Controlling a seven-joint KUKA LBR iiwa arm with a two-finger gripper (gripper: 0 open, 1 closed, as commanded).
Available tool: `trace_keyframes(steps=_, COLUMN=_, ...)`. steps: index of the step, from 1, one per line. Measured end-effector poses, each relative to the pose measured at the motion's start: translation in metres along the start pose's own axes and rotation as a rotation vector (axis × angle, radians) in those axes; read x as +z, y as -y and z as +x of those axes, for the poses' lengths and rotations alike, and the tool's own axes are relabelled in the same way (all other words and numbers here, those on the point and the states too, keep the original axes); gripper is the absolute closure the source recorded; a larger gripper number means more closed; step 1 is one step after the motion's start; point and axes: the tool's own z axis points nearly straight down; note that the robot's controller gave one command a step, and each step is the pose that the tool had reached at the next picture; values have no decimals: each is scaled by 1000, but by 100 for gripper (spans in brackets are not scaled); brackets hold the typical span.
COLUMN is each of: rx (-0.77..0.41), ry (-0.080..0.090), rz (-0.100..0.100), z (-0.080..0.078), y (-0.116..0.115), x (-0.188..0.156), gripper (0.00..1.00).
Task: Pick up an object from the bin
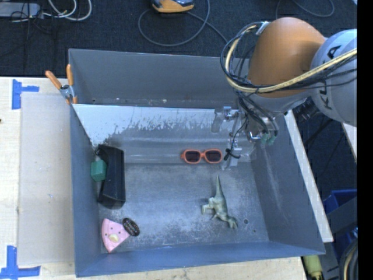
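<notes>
Jaws, right of centre in the frame: whether they stand wide or narrow cannot be told. They hang just beside the right end of the orange-framed, dark-lensed plastic sunglasses (201, 156), which lie near the back wall of the grey metal bin (175, 86). Risk: closing off-centre on the thin frame may pivot or flick it away. A descent too close to the wall may scrape it.

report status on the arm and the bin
Gripper low at right end of orange plastic sunglasses. Small green toy dinosaur lies apart, toward the bin's front. Nothing blocking the sunglasses.
</notes>
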Motion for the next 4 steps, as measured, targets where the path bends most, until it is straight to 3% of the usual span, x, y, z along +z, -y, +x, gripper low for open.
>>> trace_keyframes(steps=1, rx=0, ry=8, rz=0, z=-1, y=0, x=-5, gripper=0)
trace_keyframes(steps=3, rx=91, ry=2, rz=-1, z=-5, y=7, x=148, gripper=0)
trace_keyframes(steps=4, rx=42, ry=1, rz=-1, z=49, y=41, x=129, gripper=0)
